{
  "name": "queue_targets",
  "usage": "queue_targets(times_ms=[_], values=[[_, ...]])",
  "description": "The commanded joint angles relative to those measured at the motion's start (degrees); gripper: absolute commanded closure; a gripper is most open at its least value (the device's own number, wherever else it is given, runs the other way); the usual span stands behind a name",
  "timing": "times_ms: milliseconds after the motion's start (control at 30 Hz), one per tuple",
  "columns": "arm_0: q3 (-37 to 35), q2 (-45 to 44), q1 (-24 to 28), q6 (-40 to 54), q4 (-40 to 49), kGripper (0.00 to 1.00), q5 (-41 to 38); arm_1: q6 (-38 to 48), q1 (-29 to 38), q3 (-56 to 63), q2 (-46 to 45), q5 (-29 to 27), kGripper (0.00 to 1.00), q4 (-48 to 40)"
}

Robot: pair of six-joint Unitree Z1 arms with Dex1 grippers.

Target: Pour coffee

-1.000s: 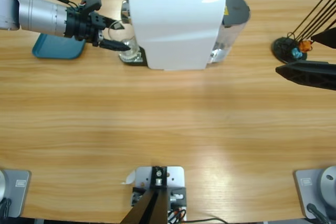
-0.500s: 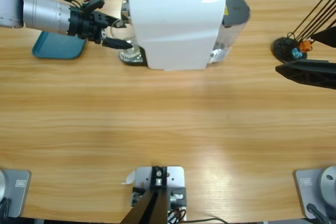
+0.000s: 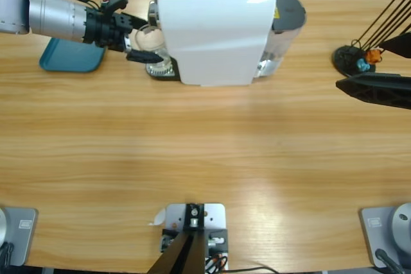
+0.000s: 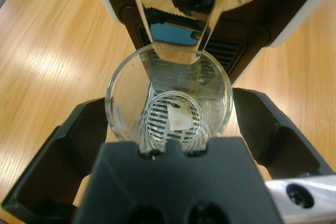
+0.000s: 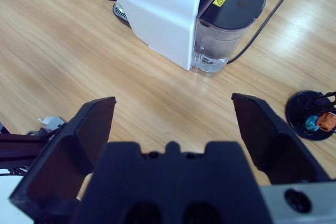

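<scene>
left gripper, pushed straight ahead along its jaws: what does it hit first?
The clear glass cup, already between the open jaws of the left gripper; just behind it, the white coffee machine. Depth unclear.

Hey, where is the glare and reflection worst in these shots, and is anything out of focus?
High view: a pale sheen on the table below the white coffee machine. Left wrist view: streaky glare on the wood at left, reflections in the glass cup and the chrome spout above it; the left end effector body looks soft. Right wrist view: the right end effector looms large and soft.
</scene>
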Motion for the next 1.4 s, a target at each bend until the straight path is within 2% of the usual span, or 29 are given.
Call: queue_targets(times_ms=[33,200,400,567,733,767,833,933,967,1033,1133,1267,1400], values=[[2.7,0.3,2.6,-0.9,-0.6,0.000,-2.7,0.6,0.5,0.9,2.1,0.0,0.000,0.6],[5.6,-2.0,3.4,-0.8,-0.6,0.000,-2.6,0.6,0.5,0.3,2.9,0.2,0.000,0.9],[11.4,-7.5,7.1,-0.7,-0.5,0.000,-2.2,0.6,0.5,-0.8,3.1,0.1,0.000,1.6],[14.9,-12.7,7.9,-0.9,-0.5,0.000,3.2,0.3,0.5,-3.2,3.5,-0.4,0.000,2.7],[17.9,-18.3,10.0,-10.5,-0.1,0.011,7.8,0.0,0.5,-10.9,7.2,-1.6,0.001,6.1],[18.4,-20.5,10.0,-12.8,0.0,0.013,9.0,-0.1,0.5,-12.4,7.7,-1.6,0.058,6.2],[20.1,-26.9,7.8,-15.6,0.0,0.009,13.3,-0.4,0.3,-16.6,9.0,-1.6,0.390,7.5],[22.6,-32.9,5.6,-19.3,0.2,0.011,18.0,-1.2,-3.7,-23.6,13.8,-1.2,0.891,9.5],[23.1,-34.3,5.5,-21.6,0.9,0.011,18.1,-1.2,-4.6,-25.0,16.1,-1.7,1.000,9.3],[23.9,-36.7,5.3,-26.5,2.7,0.001,19.2,-0.5,-5.7,-27.9,20.6,-3.8,1.000,8.5],[25.4,-39.3,4.1,-29.9,3.8,0.000,19.8,0.6,-8.8,-32.7,27.8,-3.6,1.000,8.7],[26.1,-41.5,3.5,-31.7,5.4,0.000,20.4,2.1,-11.7,-41.3,36.4,-3.3,1.000,14.5],[26.0,-41.1,2.8,-34.5,5.5,0.000,21.2,2.4,-13.3,-45.0,40.0,-2.8,1.000,16.0]])
